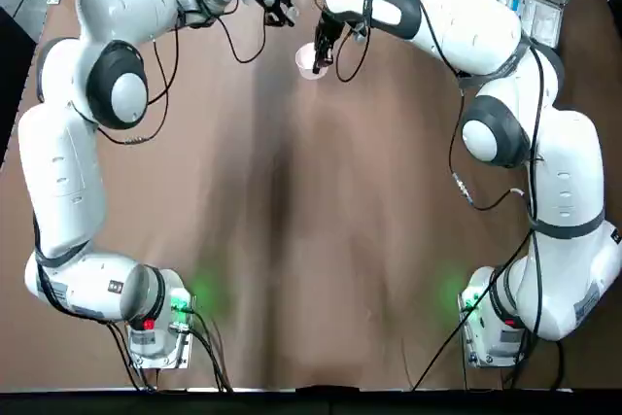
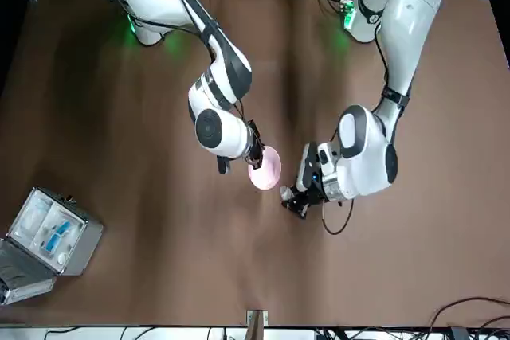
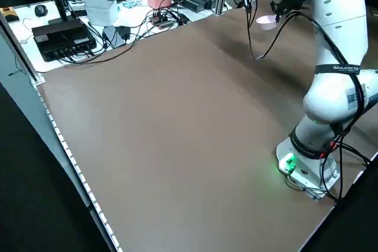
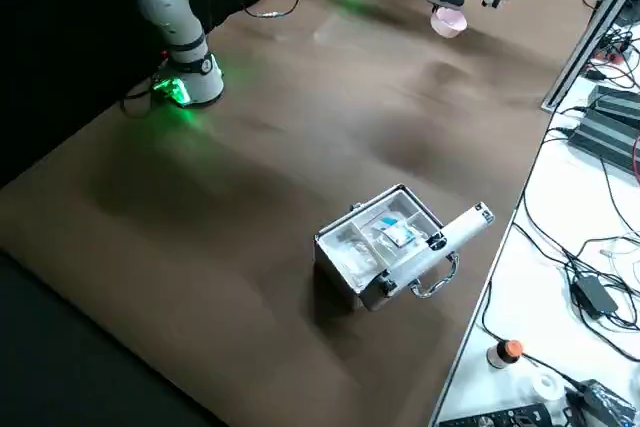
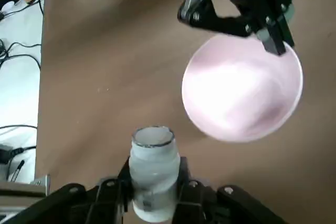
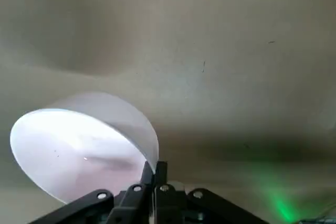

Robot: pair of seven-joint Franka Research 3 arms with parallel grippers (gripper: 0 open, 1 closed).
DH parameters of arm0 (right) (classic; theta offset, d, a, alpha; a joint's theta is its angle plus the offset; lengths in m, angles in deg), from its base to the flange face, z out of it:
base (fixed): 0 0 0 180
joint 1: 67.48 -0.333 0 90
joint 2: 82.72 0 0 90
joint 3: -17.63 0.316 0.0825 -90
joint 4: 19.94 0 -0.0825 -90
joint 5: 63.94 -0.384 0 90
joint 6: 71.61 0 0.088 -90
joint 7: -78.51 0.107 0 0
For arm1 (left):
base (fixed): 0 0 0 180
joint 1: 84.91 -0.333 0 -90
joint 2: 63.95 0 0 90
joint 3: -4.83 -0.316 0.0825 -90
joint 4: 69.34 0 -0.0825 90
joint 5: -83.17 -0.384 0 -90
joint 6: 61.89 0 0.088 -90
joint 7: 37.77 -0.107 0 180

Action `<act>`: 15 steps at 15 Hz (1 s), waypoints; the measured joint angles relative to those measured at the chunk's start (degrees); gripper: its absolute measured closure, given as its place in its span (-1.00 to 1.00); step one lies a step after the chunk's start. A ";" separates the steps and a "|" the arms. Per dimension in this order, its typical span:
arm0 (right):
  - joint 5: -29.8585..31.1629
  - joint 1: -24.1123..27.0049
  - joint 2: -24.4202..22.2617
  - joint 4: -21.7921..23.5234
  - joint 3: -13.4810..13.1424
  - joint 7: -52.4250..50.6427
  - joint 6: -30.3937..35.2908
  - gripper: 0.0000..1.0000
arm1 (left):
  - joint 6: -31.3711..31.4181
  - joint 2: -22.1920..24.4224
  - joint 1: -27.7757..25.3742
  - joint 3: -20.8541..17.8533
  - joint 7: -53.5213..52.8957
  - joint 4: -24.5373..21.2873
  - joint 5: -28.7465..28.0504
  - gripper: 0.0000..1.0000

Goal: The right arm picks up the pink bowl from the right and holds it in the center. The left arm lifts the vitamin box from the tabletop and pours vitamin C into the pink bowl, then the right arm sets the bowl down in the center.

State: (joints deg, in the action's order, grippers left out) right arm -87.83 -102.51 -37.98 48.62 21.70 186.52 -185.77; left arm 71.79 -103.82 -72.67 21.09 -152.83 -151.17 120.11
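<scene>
1. While the bowl (image 2: 265, 166) is pinched by its rim in the right gripper (image 2: 256, 154), just left of centre in the front view, the first step is judged done.
2. The box (image 5: 153, 174) is clamped between the fingers of the left gripper (image 5: 152, 192), low in the left wrist view, with its open mouth turned toward the bowl; the lift is judged done too.
3. No contents are seen in the bowl, so the pour is judged not yet made; setting the bowl down is also left.
4. In the top view, both grippers are seen close together at the upper middle, but the box cannot be made out there.
5. The thin rim grip is shown by the right wrist view, at its lower middle, with the jaws nearly closed on the bowl wall.
6. A grey case (image 4: 385, 247), lying open at the lower middle of the right side view, is kept well apart from the work.
</scene>
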 joint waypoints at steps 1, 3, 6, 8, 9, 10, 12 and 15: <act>0.00 -0.02 0.00 0.00 0.01 0.03 -0.05 0.96 | 0.74 0.00 0.88 -0.02 0.58 -0.18 -0.26 0.30; 0.00 -0.01 0.04 0.00 -0.02 0.04 -0.08 0.96 | 2.67 0.01 2.80 -0.11 1.88 -0.82 -2.21 0.30; 0.00 -0.02 0.09 0.00 -0.03 0.04 -0.11 0.96 | 7.36 0.00 5.46 -0.14 3.35 -2.76 -8.25 0.30; 0.00 -0.02 0.10 0.00 -0.03 0.04 -0.11 0.96 | 7.77 0.01 5.97 -0.15 3.35 -3.03 -10.83 0.30; 0.00 0.00 0.11 0.00 -0.07 0.04 -0.11 0.96 | 7.78 0.01 6.15 -0.15 3.35 -3.19 -12.62 0.30; 0.00 0.04 0.13 0.00 -0.12 0.04 -0.11 0.96 | 7.84 0.01 6.26 -0.15 3.37 -3.35 -14.44 0.30; 0.00 0.06 0.15 0.00 -0.16 0.03 -0.11 0.96 | 7.91 0.15 6.34 -0.15 3.37 -3.45 -16.64 0.30; 0.00 -0.02 0.16 -0.02 -0.11 0.03 -0.13 0.96 | 7.93 1.04 6.74 -0.15 3.37 -3.84 -19.16 0.30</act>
State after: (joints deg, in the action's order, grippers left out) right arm -87.83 -102.53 -37.82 48.61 21.59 186.55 -185.90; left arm 79.72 -102.77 -65.94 20.93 -149.46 -155.01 100.94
